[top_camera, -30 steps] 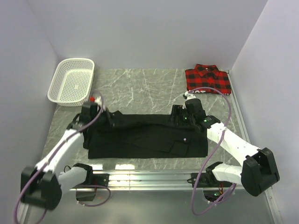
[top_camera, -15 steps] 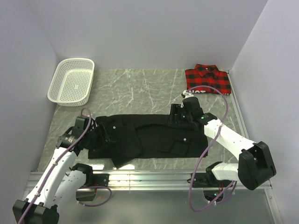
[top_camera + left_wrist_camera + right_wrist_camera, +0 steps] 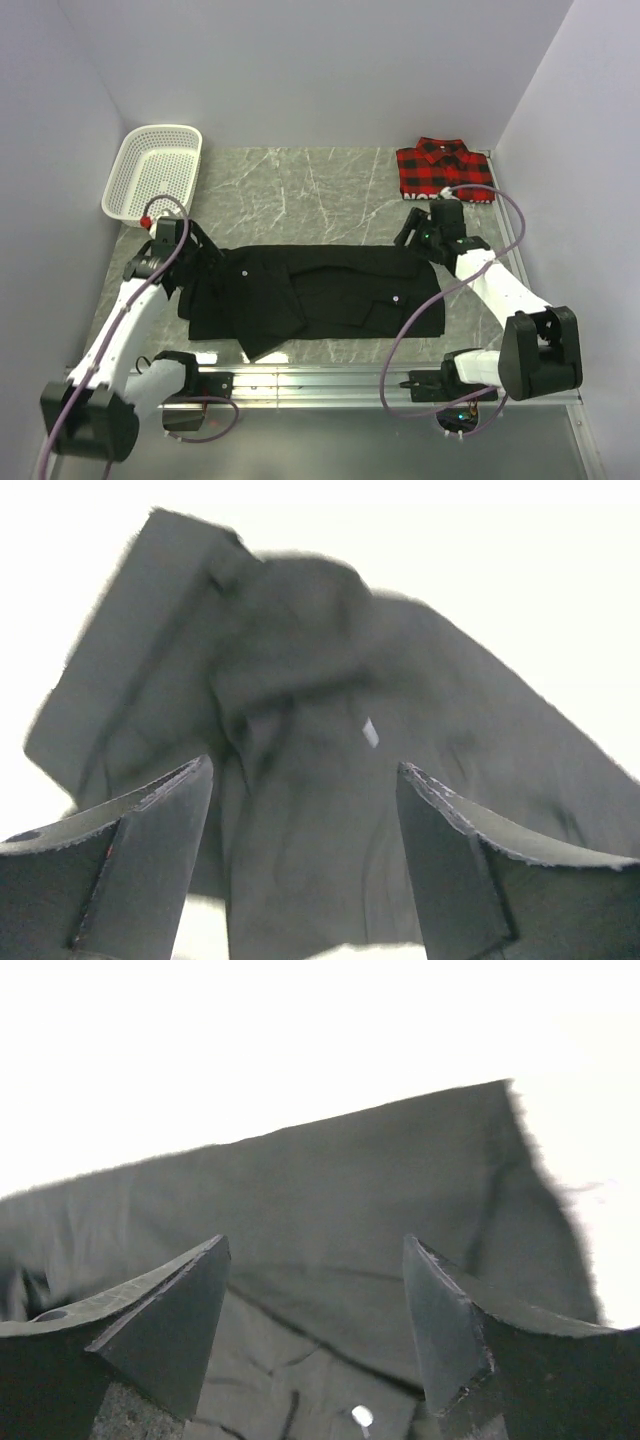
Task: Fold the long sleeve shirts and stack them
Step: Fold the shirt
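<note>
The black long sleeve shirt (image 3: 330,295) lies spread across the middle of the table, its left part folded over as a slanted flap (image 3: 262,312). The red-and-black plaid shirt (image 3: 443,168) sits folded at the back right. My left gripper (image 3: 203,258) hovers at the black shirt's far left corner, open, holding nothing. In the left wrist view its fingers (image 3: 170,820) stand wide over rumpled black cloth (image 3: 300,700). My right gripper (image 3: 413,234) is open just beyond the shirt's far right corner. The right wrist view shows its gap (image 3: 315,1242) above the shirt's edge (image 3: 340,1190).
A white mesh basket (image 3: 153,172) stands at the back left corner. Grey walls close in both sides and the back. A metal rail (image 3: 320,380) runs along the near edge by the arm bases. Bare marble tabletop (image 3: 300,190) lies between basket and plaid shirt.
My left gripper carried the shirt's left part inward, opened and let it drop as a flap, then drew back to the far left. The right gripper pulled away toward the back right.
</note>
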